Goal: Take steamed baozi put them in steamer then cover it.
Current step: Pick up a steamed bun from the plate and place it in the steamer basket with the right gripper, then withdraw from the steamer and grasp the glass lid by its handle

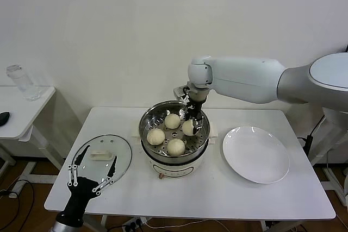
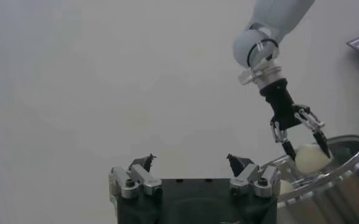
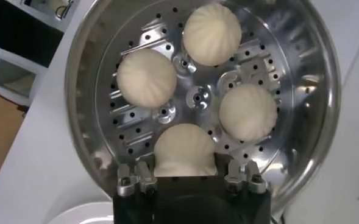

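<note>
Head view shows my right end effector (image 1: 190, 121) down inside the steamer (image 1: 202, 140), its fingers around the fourth baozi (image 1: 188, 127), beside the other three buns. My left end effector (image 1: 93, 173) hangs wide open over the cover (image 1: 122, 158) on the worktop (image 1: 217, 188).

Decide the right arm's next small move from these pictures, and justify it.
Probably open the right hand and lift clear. Its bun already sits on the steamer's perforated tray with three others, and the plate is bare. The lid lies by the left hand, not yet on.
</note>
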### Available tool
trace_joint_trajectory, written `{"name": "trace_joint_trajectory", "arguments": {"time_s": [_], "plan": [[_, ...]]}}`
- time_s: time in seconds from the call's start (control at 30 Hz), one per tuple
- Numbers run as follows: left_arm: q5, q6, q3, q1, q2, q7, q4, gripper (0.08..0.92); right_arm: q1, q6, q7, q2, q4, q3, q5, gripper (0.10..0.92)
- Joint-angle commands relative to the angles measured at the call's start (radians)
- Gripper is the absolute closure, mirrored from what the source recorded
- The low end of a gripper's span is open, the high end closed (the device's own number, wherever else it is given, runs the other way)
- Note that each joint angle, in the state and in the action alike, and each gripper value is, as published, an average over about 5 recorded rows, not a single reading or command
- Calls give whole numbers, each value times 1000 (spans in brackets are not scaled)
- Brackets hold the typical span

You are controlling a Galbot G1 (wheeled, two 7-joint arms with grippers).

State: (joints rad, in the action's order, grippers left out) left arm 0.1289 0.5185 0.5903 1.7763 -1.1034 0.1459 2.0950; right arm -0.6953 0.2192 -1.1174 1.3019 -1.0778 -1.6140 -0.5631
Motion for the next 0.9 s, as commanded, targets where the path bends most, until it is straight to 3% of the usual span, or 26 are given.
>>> {"name": "trace_joint_trajectory", "arguments": {"time_s": [0.03, 0.2, 0.5, 0.73, 0.9], "plan": [[2, 5, 1, 1, 1, -4, -1, 177, 36, 1, 25, 13, 13, -11, 15, 355], [2, 5, -1, -1, 1, -2, -1, 177, 45, -1, 49, 4, 10, -6, 16, 352], [10, -6, -1, -2, 3, 12, 1, 177, 27, -12, 52, -52, -30, 58, 41, 209], [78, -46, -18, -17, 5, 99, 1, 177, 15, -43, 69, -273, -197, 334, 61, 203], [110, -69, -18, -39, 8, 129, 0, 177, 62, -87, 274, -451, -340, 482, -4, 203]]}}
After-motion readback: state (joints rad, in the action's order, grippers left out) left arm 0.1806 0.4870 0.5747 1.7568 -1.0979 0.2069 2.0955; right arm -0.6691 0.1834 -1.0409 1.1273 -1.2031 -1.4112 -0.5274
